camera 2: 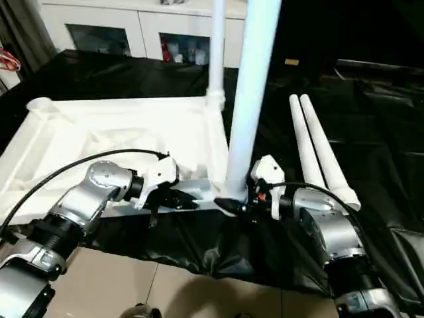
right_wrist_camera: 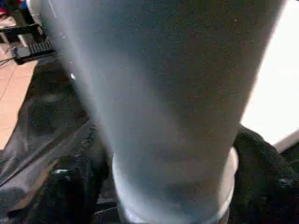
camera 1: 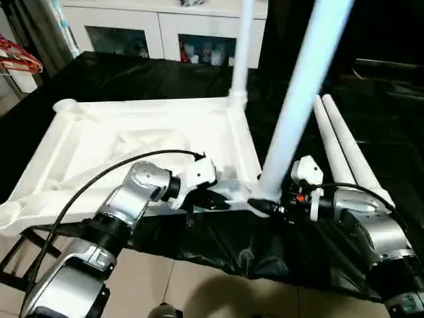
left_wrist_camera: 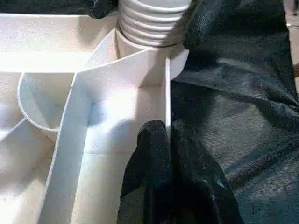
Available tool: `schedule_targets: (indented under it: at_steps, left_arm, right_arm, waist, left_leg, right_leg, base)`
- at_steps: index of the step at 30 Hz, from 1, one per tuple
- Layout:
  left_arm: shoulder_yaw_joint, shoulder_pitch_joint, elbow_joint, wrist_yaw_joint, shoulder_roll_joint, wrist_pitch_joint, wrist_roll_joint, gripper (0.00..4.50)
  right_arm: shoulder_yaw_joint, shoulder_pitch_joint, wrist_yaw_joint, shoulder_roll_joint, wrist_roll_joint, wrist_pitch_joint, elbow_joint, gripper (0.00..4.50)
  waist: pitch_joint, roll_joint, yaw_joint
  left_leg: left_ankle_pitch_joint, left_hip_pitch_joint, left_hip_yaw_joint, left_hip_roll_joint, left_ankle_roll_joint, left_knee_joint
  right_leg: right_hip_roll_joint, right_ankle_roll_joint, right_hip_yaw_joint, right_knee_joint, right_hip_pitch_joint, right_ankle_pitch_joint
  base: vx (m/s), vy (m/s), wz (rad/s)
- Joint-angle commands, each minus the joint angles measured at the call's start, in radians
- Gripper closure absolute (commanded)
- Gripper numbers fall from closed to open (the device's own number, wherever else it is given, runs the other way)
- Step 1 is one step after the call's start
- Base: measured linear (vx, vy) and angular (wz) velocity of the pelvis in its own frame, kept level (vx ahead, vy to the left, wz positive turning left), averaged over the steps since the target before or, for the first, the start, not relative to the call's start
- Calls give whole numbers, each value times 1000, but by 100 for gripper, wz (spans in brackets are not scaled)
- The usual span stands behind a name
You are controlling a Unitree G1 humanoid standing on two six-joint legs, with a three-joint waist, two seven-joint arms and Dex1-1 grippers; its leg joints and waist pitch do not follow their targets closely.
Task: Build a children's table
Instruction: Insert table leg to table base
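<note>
The white table top [camera 1: 132, 142] lies upside down on a black sheet, ribbed side up. One leg [camera 1: 242, 53] stands in its far right corner socket. A second leg [camera 1: 298, 99] rises from the near right corner, its threaded end [left_wrist_camera: 149, 23] sitting in the socket. My right gripper [camera 1: 262, 205] is open and straddles this leg's base, with one finger [right_wrist_camera: 70, 186] on each side. My left gripper [left_wrist_camera: 167, 128] is shut on the top's thin near rim, right beside that corner. Two more legs [camera 1: 344, 146] lie side by side on the sheet to the right.
The black sheet [camera 1: 371, 86] covers the work surface and hangs over its near edge, above a tiled floor [camera 1: 199, 285]. A white glass-door cabinet [camera 1: 159, 33] stands behind. Something red [camera 1: 16, 56] hangs at the far left.
</note>
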Motion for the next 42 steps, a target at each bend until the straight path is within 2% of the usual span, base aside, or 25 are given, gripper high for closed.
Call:
schedule_targets:
  at_steps: [1,3,8,15,18,20,22,26,28,29,32,36,37,38,39,41,42]
  left_arm:
    - [7,-22,-20,3,-6,-32,-10,450]
    - [6,-20,-16,0,-4,-37,-9,450]
    - [7,-18,-7,-3,-4,-46,-6,450]
    - [9,-11,-9,-6,-11,-41,-13,450]
    - [10,-10,-7,-7,-13,-40,-13,450]
    - [11,-9,-7,-8,-14,-39,-13,450]
    - [12,-9,-5,-7,-15,-40,-12,450]
    - [17,-10,5,7,-17,-52,-6,450]
    - [19,-11,9,14,-18,-53,-4,450]
    - [21,-11,11,17,-18,-53,-3,450]
    - [27,-15,22,37,-21,-53,0,450]
    - [51,-35,62,117,-46,-41,7,450]
    - [60,-46,81,157,-59,-35,12,450]
    - [71,-62,107,213,-77,-24,20,450]
    - [82,-78,133,267,-96,-13,26,450]
    - [103,-103,173,362,-131,5,32,450]
    - [111,-112,187,396,-145,13,33,450]
  right_arm:
    - [35,17,35,2,5,18,-30,131]
    - [38,24,39,4,9,27,-38,152]
    - [44,41,42,11,7,49,-48,170]
    - [13,64,14,53,57,103,-24,171]
    - [-7,66,-5,77,76,142,20,171]
    - [-12,63,-13,86,73,153,46,171]
    - [-6,59,-20,95,50,127,91,172]
    - [-3,55,-30,106,27,98,130,173]
    - [-1,54,-35,108,20,92,136,173]
    - [-2,54,-39,110,16,88,137,173]
    - [-9,54,-55,120,13,80,145,173]
    - [-59,20,-214,184,-2,43,229,173]
    - [-78,1,-286,209,-11,26,271,173]
    - [-101,-24,-379,239,-21,6,325,173]
    - [-124,-49,-465,267,-29,-10,376,173]
    - [-160,-87,-578,313,-24,-33,448,173]
    - [-171,-101,-620,328,-23,-46,472,173]
  waist:
    - [-81,-5,-2]
    - [-80,-4,-2]
    - [-79,-4,-1]
    - [-81,-5,1]
    - [-81,-1,-1]
    - [-81,0,0]
    - [-81,2,-1]
    - [-74,4,-6]
    - [-68,4,-11]
    - [-65,4,-14]
    - [-66,4,-20]
    - [-65,3,-27]
    - [-64,3,-32]
    - [-62,-2,-36]
    - [-61,3,-43]
    - [-60,3,-54]
    - [-60,2,-53]
  left_leg:
    - [-171,14,5,13,76,-62]
    - [-189,16,5,13,69,-63]
    - [-206,17,4,14,57,-64]
    - [-201,16,4,13,54,-63]
    - [-202,16,3,12,53,-63]
    - [-206,15,3,13,51,-64]
    - [-217,17,3,13,44,-64]
    - [-284,22,2,12,24,-71]
    - [-334,24,0,10,11,-77]
    - [-365,29,-2,11,3,-79]
    - [-373,29,-6,11,-2,-82]
    - [-389,31,-6,8,-13,-82]
    - [-392,27,-10,7,-17,-85]
    - [-407,31,-7,6,-19,-83]
    - [-421,35,-11,4,-30,-82]
    - [-433,39,-12,-1,-36,-78]
    - [-437,40,-13,-2,-33,-78]
  right_leg:
    - [-34,-276,25,-53,65,-63]
    - [-34,-271,25,-55,64,-92]
    - [-34,-264,26,-57,62,-119]
    - [-35,-264,26,-56,63,-115]
    - [-34,-270,25,-54,63,-110]
    - [-34,-271,25,-55,62,-112]
    - [-35,-273,24,-55,61,-113]
    - [-36,-252,25,-67,59,-214]
    - [-37,-228,24,-77,59,-304]
    - [-39,-215,24,-83,56,-355]
    - [-38,-201,25,-86,56,-379]
    - [-38,-200,23,-87,52,-398]
    - [-39,-187,22,-89,55,-426]
    - [-38,-176,21,-95,48,-458]
    - [-41,-170,19,-96,45,-496]
    - [-40,-152,15,-104,39,-549]
    - [-39,-141,13,-109,39,-565]
  base:
    - [0,0,0]
    - [0,0,0]
    - [0,0,0]
    - [0,0,0]
    - [0,0,0]
    - [0,0,0]
    - [0,0,0]
    - [0,0,0]
    - [0,0,0]
    - [0,0,0]
    - [0,0,0]
    - [0,0,0]
    - [0,0,0]
    - [0,0,0]
    - [0,0,0]
    - [0,0,0]
    - [0,0,0]
